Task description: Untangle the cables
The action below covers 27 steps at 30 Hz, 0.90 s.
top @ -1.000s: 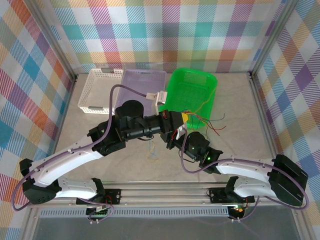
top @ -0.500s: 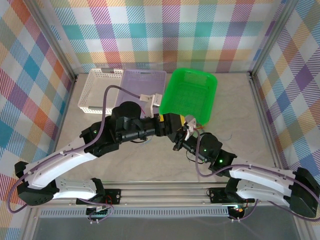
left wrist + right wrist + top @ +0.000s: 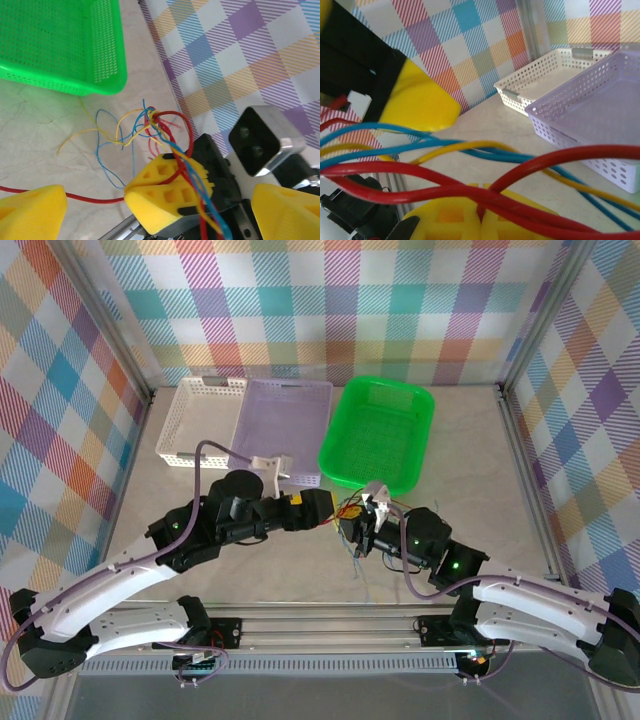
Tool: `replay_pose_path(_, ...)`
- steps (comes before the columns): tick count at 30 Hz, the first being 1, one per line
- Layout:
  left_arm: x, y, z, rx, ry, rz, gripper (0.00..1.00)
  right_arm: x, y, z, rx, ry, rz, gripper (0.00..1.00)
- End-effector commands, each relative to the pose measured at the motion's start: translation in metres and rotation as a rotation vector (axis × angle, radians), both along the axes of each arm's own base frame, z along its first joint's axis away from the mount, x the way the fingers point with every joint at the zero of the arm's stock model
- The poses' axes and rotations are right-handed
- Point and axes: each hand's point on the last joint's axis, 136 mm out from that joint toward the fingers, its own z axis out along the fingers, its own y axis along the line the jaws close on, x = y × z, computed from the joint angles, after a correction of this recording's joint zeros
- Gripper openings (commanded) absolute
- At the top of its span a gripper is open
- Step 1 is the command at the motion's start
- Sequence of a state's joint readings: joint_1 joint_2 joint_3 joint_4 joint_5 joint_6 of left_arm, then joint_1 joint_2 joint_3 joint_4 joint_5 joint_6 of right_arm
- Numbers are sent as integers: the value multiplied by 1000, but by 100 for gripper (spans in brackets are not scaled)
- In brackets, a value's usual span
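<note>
Both of my grippers sit close together over the surface point(image 3: 470, 440). My right gripper point(image 3: 480, 220) is pressed together, pinching the cables point(image 3: 152, 119), a red, yellow and blue bundle whose loose ends hang in the air above the surface. My left gripper point(image 3: 322, 510) is spread wide, its yellow fingers point(image 3: 30, 210) well apart on either side of the right gripper.

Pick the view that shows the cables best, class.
Left wrist: the cables show sharpest, knot and loose ends hanging over the table. Right wrist gives a few blurred close strands; top external, a tiny tangle.
</note>
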<state>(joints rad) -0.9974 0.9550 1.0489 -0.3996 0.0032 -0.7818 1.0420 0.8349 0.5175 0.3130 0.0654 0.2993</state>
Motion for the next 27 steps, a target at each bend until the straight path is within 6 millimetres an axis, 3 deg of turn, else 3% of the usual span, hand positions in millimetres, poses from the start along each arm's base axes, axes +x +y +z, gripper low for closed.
replay_pose_path(1,-2,-5,20,-172,-11,-9,95,-5,5,22,45,-13,38,0)
replay_pose_path(6,-6,-5,5,-195,24,-15,94,-4,9,16,26,0,45,0)
replay_pose_path(9,-7,-4,8,-227,24,-15,93,0,13,8,-1,13,34,0)
replay_pose_path(15,-12,-22,17,-290,40,-85,88,5,23,-7,-42,52,38,0)
replay_pose_path(20,-15,-21,11,-260,41,-92,64,7,23,-10,-58,55,33,0)
replay_pose_path(23,-16,-14,5,-223,41,-79,55,6,22,-12,-63,58,32,0)
replay_pose_path(27,-18,-11,0,-187,44,-84,34,6,21,-12,-64,59,30,0)
